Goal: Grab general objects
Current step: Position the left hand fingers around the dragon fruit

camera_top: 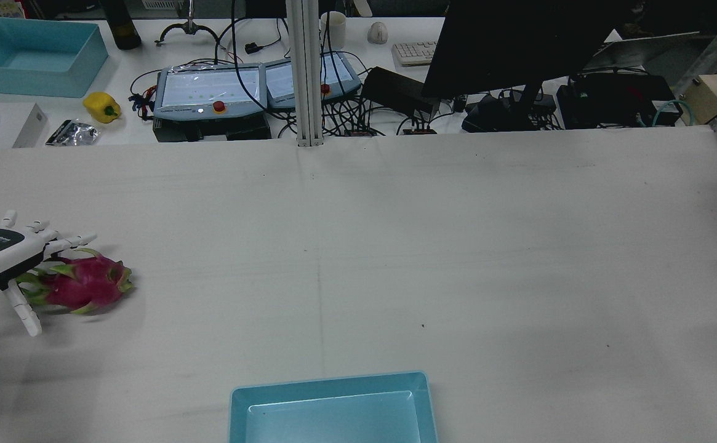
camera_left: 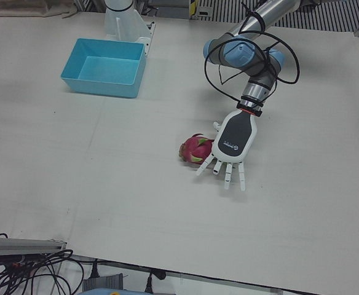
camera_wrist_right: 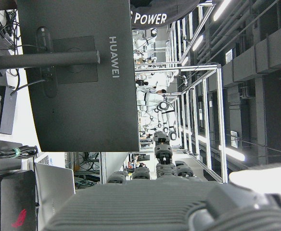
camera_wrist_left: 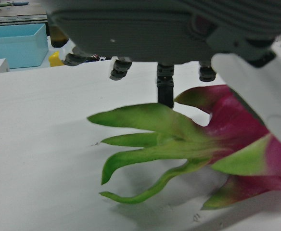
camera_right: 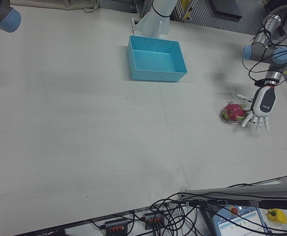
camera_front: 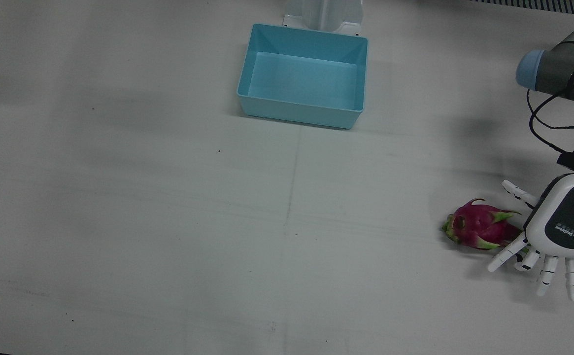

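Dragon fruit point(camera_front: 481, 229) lies on its side on the white tabletop point(camera_front: 168, 222), well apart from the empty blue bin point(camera_front: 304, 74) at the far centre. Left hand point(camera_front: 557, 224) hovers palm-down over the fruit's right end, fingers point(camera_front: 506, 256) spread, not closed on it. Right hand state: open, empty.

Front view: overhead, nearly straight down on table point(camera_front: 168, 222), pedestal at top edge.
Rear view: high behind arms, faces operator desks.
Left-front, right-front views: oblique from operator side; both share blue bin point(camera_left: 103, 75).
Left hand view: upright, very near dragon fruit point(camera_wrist_left: 236, 139).
Right hand view: sideways, faces monitor point(camera_wrist_right: 83, 86), off table.
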`<state>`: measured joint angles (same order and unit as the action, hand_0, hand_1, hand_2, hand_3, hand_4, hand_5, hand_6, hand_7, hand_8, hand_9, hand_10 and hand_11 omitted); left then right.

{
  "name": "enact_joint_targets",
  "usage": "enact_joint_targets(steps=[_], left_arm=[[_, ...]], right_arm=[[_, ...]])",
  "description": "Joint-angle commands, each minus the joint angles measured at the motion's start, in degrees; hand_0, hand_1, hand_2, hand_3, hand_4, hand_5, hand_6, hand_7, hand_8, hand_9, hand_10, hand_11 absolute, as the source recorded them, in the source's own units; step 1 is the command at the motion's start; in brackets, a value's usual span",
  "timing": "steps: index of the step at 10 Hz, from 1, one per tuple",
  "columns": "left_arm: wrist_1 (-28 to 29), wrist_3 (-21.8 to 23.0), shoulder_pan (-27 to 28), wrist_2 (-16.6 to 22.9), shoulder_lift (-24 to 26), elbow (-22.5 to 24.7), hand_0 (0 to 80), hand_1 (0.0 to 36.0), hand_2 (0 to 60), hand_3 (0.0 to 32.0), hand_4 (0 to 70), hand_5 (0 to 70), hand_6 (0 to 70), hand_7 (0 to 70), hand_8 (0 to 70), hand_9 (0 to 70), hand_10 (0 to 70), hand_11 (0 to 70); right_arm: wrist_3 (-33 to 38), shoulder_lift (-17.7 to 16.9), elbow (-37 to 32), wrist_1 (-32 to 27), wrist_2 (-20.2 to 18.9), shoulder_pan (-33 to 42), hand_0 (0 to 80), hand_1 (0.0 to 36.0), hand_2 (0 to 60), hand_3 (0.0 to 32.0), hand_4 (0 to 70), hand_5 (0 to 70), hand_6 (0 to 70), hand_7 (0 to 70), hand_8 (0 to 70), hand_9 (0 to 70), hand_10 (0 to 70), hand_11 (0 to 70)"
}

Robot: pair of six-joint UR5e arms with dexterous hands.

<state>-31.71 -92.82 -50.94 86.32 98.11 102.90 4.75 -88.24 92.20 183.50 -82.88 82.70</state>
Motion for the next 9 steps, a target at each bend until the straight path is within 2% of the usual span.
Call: enact_joint_targets(steps=[1,3,4,6,7,8,9], left_arm=[[-1.0,0.1,0.7,-1.0,0.0,1.1,37.7,0.0,0.0,32.0,0.0,0.0,0.0,47.8,0.0,8.1,0.0,0.0],[-1.2,0.4,0.4,-0.5,-0.2,1.4,37.8,0.0,0.0,32.0,0.0,0.0,0.0,37.7,0.0,6.1,0.0,0.0],[-1.0,0.4,0.1,-0.2,-0.3,1.9,37.9,0.0,0.0,32.0,0.0,0.0,0.0,29.4,0.0,4.4,0.0,0.0],[-3.4,1.0,0.2,0.0,0.4,4.4,37.8,0.0,0.0,32.0,0.0,0.0,0.0,40.6,0.0,6.7,0.0,0.0],[-6.1,1.0,0.4,1.9,0.7,5.7,37.7,0.0,0.0,32.0,0.0,0.0,0.0,43.5,0.0,7.3,0.0,0.0],[-7.2,1.1,0.6,4.3,0.8,5.9,37.4,0.0,0.0,32.0,0.0,0.0,0.0,58.8,0.0,10.3,0.0,0.0],[-5.8,1.1,0.5,5.3,0.8,5.9,37.5,0.0,0.0,32.0,0.0,0.0,0.0,62.3,0.0,11.0,0.0,0.0]], right_arm=[[0.0,0.0,0.0,0.0,0.0,0.0,0.0,0.0,0.0,0.0,0.0,0.0,0.0,0.0,0.0,0.0,0.0,0.0],[0.0,0.0,0.0,0.0,0.0,0.0,0.0,0.0,0.0,0.0,0.0,0.0,0.0,0.0,0.0,0.0,0.0,0.0],[0.0,0.0,0.0,0.0,0.0,0.0,0.0,0.0,0.0,0.0,0.0,0.0,0.0,0.0,0.0,0.0,0.0,0.0],[0.0,0.0,0.0,0.0,0.0,0.0,0.0,0.0,0.0,0.0,0.0,0.0,0.0,0.0,0.0,0.0,0.0,0.0],[0.0,0.0,0.0,0.0,0.0,0.0,0.0,0.0,0.0,0.0,0.0,0.0,0.0,0.0,0.0,0.0,0.0,0.0],[0.0,0.0,0.0,0.0,0.0,0.0,0.0,0.0,0.0,0.0,0.0,0.0,0.0,0.0,0.0,0.0,0.0,0.0],[0.0,0.0,0.0,0.0,0.0,0.0,0.0,0.0,0.0,0.0,0.0,0.0,0.0,0.0,0.0,0.0,0.0,0.0]])
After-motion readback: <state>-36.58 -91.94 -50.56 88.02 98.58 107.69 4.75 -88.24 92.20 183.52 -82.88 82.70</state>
